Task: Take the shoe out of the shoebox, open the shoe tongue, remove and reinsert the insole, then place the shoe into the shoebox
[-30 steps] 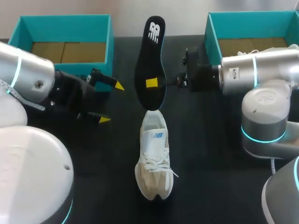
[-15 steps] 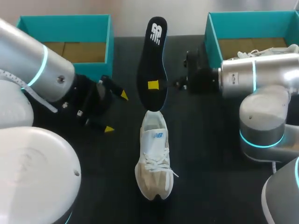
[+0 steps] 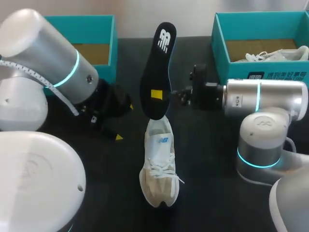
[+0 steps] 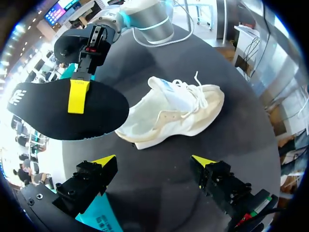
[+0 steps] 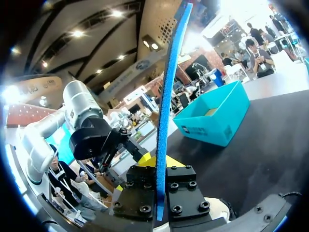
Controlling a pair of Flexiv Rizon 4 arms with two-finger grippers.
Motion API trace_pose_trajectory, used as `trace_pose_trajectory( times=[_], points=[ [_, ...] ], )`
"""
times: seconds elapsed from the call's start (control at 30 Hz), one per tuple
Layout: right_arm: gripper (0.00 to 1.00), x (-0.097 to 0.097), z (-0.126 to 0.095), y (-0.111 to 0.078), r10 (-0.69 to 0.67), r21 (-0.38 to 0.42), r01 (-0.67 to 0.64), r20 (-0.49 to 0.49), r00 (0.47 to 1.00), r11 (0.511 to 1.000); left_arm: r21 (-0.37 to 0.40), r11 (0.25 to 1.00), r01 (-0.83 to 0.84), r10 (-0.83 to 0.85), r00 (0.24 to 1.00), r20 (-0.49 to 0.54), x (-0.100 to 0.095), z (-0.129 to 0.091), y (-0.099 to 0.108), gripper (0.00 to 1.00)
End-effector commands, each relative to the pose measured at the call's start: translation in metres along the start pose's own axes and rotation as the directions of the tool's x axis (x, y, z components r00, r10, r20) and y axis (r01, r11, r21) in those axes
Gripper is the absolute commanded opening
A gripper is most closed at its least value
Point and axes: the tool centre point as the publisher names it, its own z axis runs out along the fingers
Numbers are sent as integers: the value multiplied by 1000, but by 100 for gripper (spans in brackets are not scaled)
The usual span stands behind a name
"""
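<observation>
- The right gripper (image 3: 157, 95) is clamped on a black insole (image 3: 162, 46), one yellow-tipped finger pressed flat on the insole's dark face and the other behind it.
- The insole is held off the table (image 3: 212, 169) and stands steeply on end. Its printed heel end points up and away from the robot, and its lower end is right at the heel opening of the shoe (image 3: 158, 164). Whether the two touch cannot be told.
- In the right wrist view the insole is edge-on between the fingers and shows a blue underside.
- The cream-white shoe stands on its sole in the middle of the table, outside both boxes, toe toward the robot and heel toward the insole.
- The left gripper (image 4: 153, 160) has its fingers spread wide with nothing between them. It sits well above the table, beside the shoe and the insole and aimed at them.
- A teal shoebox (image 3: 72, 19) stands at the far left of the table, behind the left arm (image 3: 53, 53).
- A second teal shoebox (image 3: 251, 17) at the far right holds another pale shoe (image 3: 270, 55).
</observation>
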Motion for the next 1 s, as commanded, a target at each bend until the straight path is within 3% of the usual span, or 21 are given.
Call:
trace_pose_trajectory(
  times=[0.03,0.2,0.27,0.33,0.53,1.0],
  points=[
    [0,1,3,0,1,-1,-1,4,1000,1000,-17,1000,0,0,1000,-3,-1,1,-2,100],
    [0,1,3,0,1,-1,-1,4,1000,1000,-17,1000,0,0,1000,-3,-1,1,-2,100],
    [0,1,3,0,1,-1,-1,4,1000,1000,-54,998,42,-42,999,14,0,15,-3,100],
    [0,-8,3,-5,4,12,-3,-70,998,1000,3,994,107,-107,994,5,3,25,0,100],
    [0,-26,-3,-14,12,3,-11,-197,980,1000,38,982,184,-186,982,40,17,44,4,100],
    [0,-33,-5,-15,-29,38,38,-212,977,999,75,963,260,-263,964,38,18,57,11,100]
  ],
)
